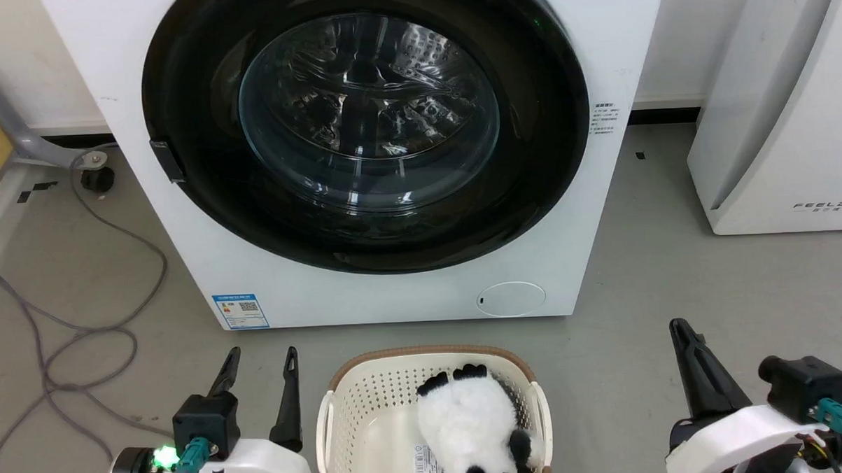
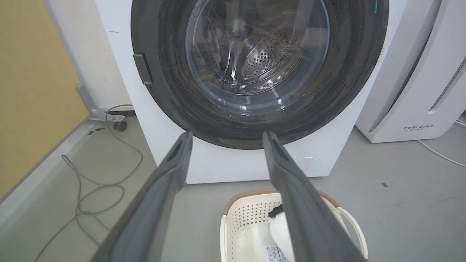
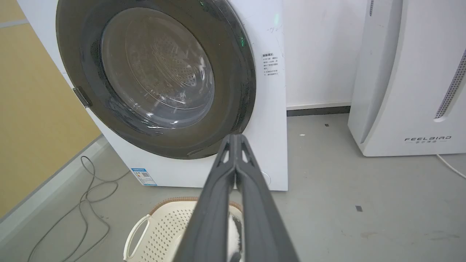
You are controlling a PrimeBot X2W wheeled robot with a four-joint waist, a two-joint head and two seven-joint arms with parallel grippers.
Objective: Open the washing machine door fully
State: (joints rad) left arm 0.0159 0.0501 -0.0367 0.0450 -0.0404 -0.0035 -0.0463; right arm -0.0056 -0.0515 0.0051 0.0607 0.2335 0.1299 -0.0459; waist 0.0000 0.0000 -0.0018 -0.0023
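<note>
Door [image 1: 365, 130] closed, left pincer [image 2: 227, 135] spread, wrist view shows right pincer [image 3: 236, 140] tips touching

"FEELBIRD" stands low on the white appliance [image 3: 400, 91] at the right. On the washing machine [image 1: 205, 272], the blue label [image 1: 240, 311] and the small printed notice [image 1: 606, 118] are too small to read.

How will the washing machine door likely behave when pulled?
The door looks rigid and probably heavy: a thick black ring round bulging glass. Its glossy face is likely slippery, so a grip may slip unless hooked on the tab at its left edge.
</note>
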